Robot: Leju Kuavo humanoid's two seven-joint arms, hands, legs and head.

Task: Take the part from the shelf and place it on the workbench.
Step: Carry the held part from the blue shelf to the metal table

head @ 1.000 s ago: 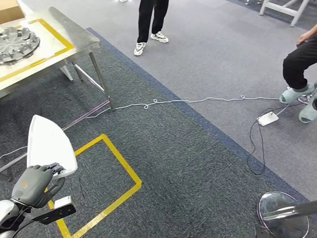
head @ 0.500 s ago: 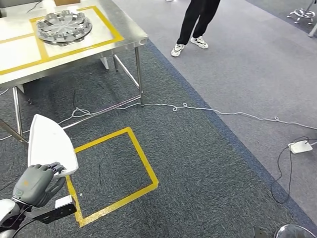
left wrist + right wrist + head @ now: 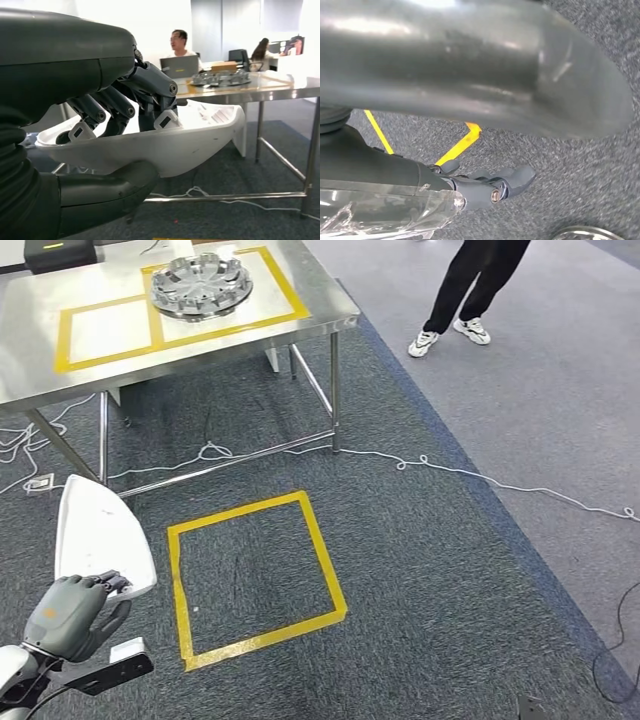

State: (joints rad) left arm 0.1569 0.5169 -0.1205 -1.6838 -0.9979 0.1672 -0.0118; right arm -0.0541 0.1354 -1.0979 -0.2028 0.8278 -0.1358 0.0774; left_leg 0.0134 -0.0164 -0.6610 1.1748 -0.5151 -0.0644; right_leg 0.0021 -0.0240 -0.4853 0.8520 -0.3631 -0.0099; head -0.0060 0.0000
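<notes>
My left hand [image 3: 72, 613] grips a white, curved plastic part [image 3: 98, 530] by its near edge, low at the left of the head view. In the left wrist view the fingers [image 3: 145, 92] lie over the part's rim [image 3: 181, 145] with the thumb under it. The steel workbench [image 3: 317, 315] stands ahead, marked with yellow tape rectangles; one rectangle [image 3: 106, 332] is bare, the other holds a silver wheel cover [image 3: 200, 285]. My right hand [image 3: 495, 185] hangs above the carpet, fingers stretched out and holding nothing.
A yellow tape square [image 3: 253, 575] marks the carpet in front of the workbench. A white cable [image 3: 468, 475] runs across the floor to the right. A person's legs [image 3: 460, 295] stand past the table's right end. Other people sit behind the workbench [image 3: 256, 87].
The camera has turned left: workbench, floor square and person have all slid rightward in the picture, with more of the table in view. My left hand keeps its hold on the white part.
</notes>
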